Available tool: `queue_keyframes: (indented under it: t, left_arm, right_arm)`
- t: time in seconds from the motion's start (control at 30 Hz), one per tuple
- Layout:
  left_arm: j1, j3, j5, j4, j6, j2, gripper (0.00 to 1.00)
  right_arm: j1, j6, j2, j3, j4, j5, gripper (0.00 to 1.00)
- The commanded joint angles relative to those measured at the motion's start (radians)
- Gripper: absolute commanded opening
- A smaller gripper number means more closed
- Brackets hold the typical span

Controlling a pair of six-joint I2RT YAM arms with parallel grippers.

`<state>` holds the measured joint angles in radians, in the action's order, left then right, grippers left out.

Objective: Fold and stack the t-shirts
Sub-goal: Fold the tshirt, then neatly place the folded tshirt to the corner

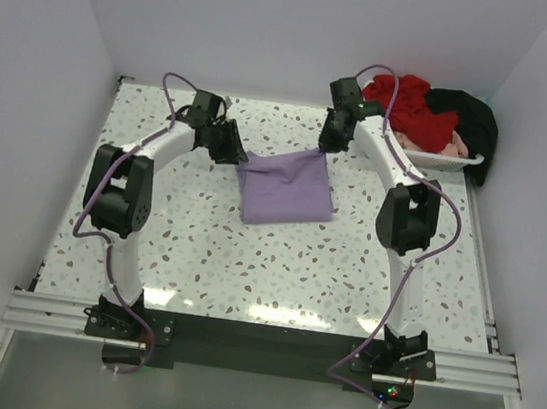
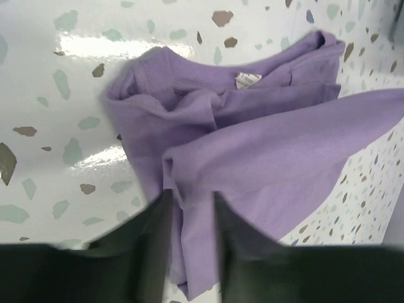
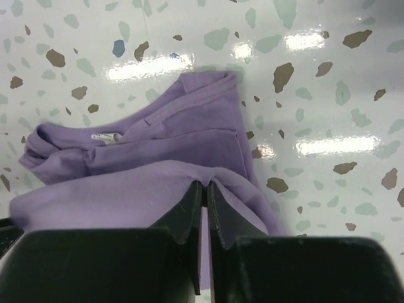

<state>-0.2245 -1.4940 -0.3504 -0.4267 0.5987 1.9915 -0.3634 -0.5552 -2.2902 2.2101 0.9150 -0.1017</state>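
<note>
The lavender t-shirt (image 1: 285, 191) lies folded in the middle of the table, its collar label showing in the left wrist view (image 2: 247, 79). My right gripper (image 1: 321, 146) is shut on a pinched fold at the shirt's far right corner (image 3: 158, 183) and holds it slightly raised. My left gripper (image 1: 240, 156) is at the far left corner. Its jaws stand apart, with a strip of the lavender cloth (image 2: 265, 158) running between them. The red t-shirt (image 1: 412, 107), the black t-shirt (image 1: 476, 125) and the pale pink t-shirt (image 1: 453, 145) are heaped at the back right.
The heap of shirts sits in a white tray (image 1: 452, 164) in the far right corner. White walls close in the speckled table (image 1: 246, 261) on the left, back and right. Purple cables loop off both arms.
</note>
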Motion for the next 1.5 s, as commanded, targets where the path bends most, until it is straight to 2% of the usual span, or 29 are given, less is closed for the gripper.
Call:
queue_keyframes:
  t: [0.0,0.07,0.1,0.13,0.17,0.27,0.4,0.63,0.97,1.23,1.37,1.47]
  left_arm:
    - [0.014,-0.049,0.086,0.032,0.019,-0.014,0.44]
    - [0.014,-0.049,0.119,0.042,0.019,-0.032,0.57]
    - [0.014,-0.048,0.132,0.045,0.016,-0.039,0.64]
    - [0.014,-0.045,0.154,0.048,0.010,-0.046,0.74]
    - [0.014,-0.041,0.160,0.051,0.004,-0.060,0.78]
    - [0.011,-0.017,0.160,0.059,-0.023,-0.077,0.85]
    - [0.004,0.049,0.123,0.049,-0.050,-0.077,0.86]
    - [-0.030,0.193,0.022,0.172,-0.042,-0.108,0.84]
    - [-0.055,0.284,-0.012,0.246,0.010,-0.092,0.78]
    - [-0.078,0.296,-0.013,0.252,0.026,-0.051,0.64]
    - [-0.087,0.294,-0.013,0.247,0.026,-0.031,0.51]
    - [-0.087,0.285,0.013,0.218,0.019,-0.020,0.38]
  right_arm:
    - [0.012,0.035,-0.003,0.060,-0.034,0.048,0.20]
    - [0.012,0.047,-0.008,0.068,-0.053,0.092,0.45]
    - [0.012,0.055,-0.006,0.072,-0.054,0.099,0.68]
    - [0.014,0.060,-0.003,0.072,-0.057,0.100,0.76]
    - [0.012,0.064,0.003,0.065,-0.064,0.100,0.84]
    - [0.012,0.087,0.057,-0.001,-0.100,0.100,0.94]
    - [0.012,0.109,0.149,-0.139,-0.169,0.135,0.95]
    - [0.014,0.094,0.287,-0.389,-0.235,0.146,0.94]
    - [0.012,0.081,0.426,-0.538,-0.251,0.137,0.94]
    - [0.014,0.078,0.466,-0.578,-0.246,0.131,0.93]
    - [0.012,0.072,0.474,-0.586,-0.246,0.131,0.93]
    - [0.012,0.067,0.480,-0.590,-0.246,0.131,0.93]
